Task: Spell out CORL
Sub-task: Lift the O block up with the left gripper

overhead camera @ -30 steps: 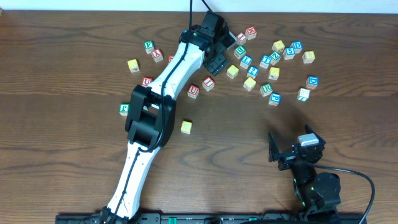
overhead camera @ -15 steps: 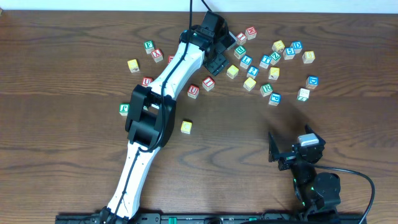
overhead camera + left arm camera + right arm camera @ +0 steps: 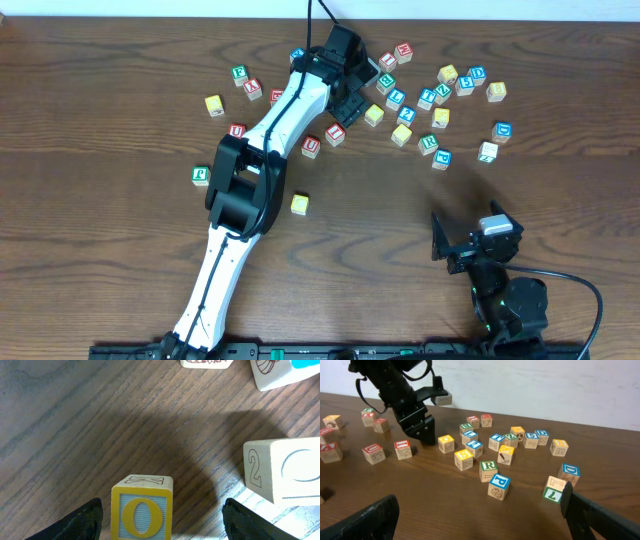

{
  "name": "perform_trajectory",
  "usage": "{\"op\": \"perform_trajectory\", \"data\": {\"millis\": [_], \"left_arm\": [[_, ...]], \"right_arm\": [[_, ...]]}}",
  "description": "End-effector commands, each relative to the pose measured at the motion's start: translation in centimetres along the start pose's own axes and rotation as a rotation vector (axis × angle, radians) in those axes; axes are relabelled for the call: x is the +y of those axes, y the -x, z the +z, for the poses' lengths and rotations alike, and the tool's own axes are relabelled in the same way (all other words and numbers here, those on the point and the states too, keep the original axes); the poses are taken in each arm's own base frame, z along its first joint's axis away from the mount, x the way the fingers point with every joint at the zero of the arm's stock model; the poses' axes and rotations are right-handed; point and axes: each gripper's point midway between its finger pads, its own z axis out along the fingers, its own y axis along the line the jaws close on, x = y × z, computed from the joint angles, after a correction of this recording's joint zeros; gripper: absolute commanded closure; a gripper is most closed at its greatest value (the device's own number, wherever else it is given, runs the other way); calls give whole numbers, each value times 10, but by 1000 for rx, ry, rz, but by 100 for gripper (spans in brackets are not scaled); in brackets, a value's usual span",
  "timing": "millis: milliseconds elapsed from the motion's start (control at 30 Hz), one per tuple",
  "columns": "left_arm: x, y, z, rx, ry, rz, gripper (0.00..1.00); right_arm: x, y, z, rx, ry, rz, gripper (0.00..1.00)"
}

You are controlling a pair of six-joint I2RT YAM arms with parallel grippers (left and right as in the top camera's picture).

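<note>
My left gripper [image 3: 358, 90] [image 3: 160, 527] is reached out over the far cluster of cubes, open. A yellow-framed "O" cube [image 3: 142, 510] [image 3: 374, 115] [image 3: 446, 443] stands on the table between its fingers [image 3: 86, 521], nearer the left one and touching neither. Another yellow cube [image 3: 300, 204] sits alone mid-table. The green-framed "R" cube [image 3: 428, 143] [image 3: 488, 470] lies in the cluster. A blue-framed cube [image 3: 397, 98] [image 3: 469, 436] looks like the "L". My right gripper [image 3: 452, 250] [image 3: 480, 520] hangs open and empty at the near right.
Several other letter cubes lie scattered along the back of the table. Red-lettered ones [image 3: 311, 146] sit beside the left arm, and a cube marked "2" [image 3: 280, 470] stands just right of the left gripper. A blue "P" cube [image 3: 499, 485] lies nearest my right gripper.
The left arm has shifted slightly, uncovering a blue cube at the back. No cube has moved, and the right arm is still.
</note>
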Motion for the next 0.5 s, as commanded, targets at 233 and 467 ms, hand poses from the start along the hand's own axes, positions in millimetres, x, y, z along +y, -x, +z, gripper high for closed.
{"op": "perform_trajectory", "data": {"millis": [233, 467], "left_arm": [[1, 3, 4, -19, -6, -9, 31], [1, 3, 4, -20, -5, -9, 48]], "right_arm": [[-2, -1, 0, 1, -10, 4, 1], [-2, -1, 0, 1, -10, 4, 1]]}}
